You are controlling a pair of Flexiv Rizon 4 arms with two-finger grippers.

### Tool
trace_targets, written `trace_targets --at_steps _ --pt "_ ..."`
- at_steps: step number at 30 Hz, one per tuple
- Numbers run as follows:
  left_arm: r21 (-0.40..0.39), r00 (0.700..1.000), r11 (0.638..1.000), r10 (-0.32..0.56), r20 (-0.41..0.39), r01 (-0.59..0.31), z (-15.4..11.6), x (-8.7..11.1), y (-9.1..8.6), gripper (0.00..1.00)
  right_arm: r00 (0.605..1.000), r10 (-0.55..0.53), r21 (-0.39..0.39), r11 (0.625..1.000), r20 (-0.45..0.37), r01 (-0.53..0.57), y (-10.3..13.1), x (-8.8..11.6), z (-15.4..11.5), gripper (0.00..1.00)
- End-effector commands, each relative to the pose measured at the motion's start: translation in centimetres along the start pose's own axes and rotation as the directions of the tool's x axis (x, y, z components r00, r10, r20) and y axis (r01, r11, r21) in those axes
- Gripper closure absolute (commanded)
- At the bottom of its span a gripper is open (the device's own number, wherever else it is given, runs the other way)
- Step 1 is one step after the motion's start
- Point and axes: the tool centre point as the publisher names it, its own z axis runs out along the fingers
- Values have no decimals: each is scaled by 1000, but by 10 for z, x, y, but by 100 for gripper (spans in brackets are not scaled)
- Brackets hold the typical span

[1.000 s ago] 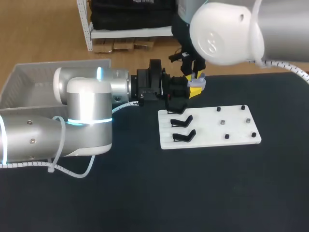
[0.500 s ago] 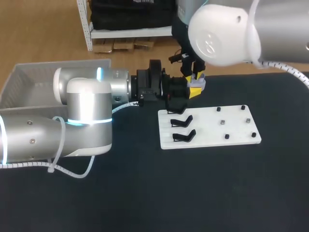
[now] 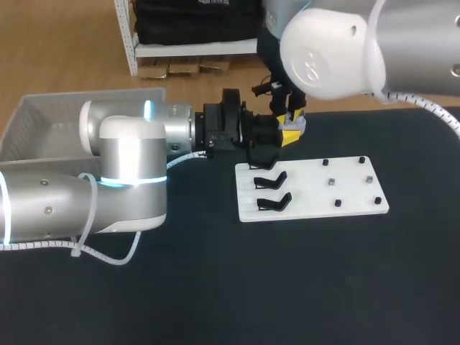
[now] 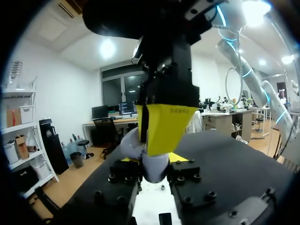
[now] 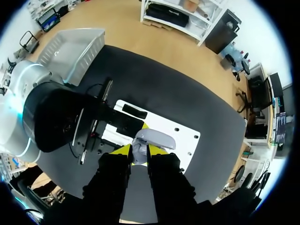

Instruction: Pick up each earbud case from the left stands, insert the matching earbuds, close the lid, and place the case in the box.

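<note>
My left gripper [image 3: 277, 136] reaches in level from the left, above the white plate's far left corner, and is shut on a pale grey earbud case [image 4: 154, 168]. In the left wrist view the case sits between its black fingers. The case lid [image 5: 157, 138] stands open. My right gripper [image 3: 292, 118] comes straight down onto the case from above, its yellow fingertips [image 4: 164, 126] just over the opening. A small grey piece, apparently an earbud [image 5: 137, 152], is pinched between them. Two empty black stands [image 3: 272, 180] [image 3: 274, 203] remain on the plate's left side.
The white plate [image 3: 309, 205] lies mid-table with small dark pegs [image 3: 361, 160] and tiny grey parts [image 3: 332, 182] on its right half. A grey box [image 3: 43, 118] stands at the far left, partly behind my left arm. The black tabletop [image 3: 287, 287] in front lies bare.
</note>
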Motion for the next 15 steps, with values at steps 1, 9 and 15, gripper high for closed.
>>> trace_targets --at_steps 1,9,15 --pt "-11 1000 1000 6 8 -6 0 0 -2 100 1000 0 1 1000 -9 0 1 -3 4 100" --pt "-11 1000 1000 6 8 -6 0 0 -2 100 1000 -6 10 1000 -3 6 1 -4 -1 61" --pt "-11 1000 1000 6 8 -6 0 0 -2 100 1000 -13 14 1000 -3 13 1 -4 -2 55"
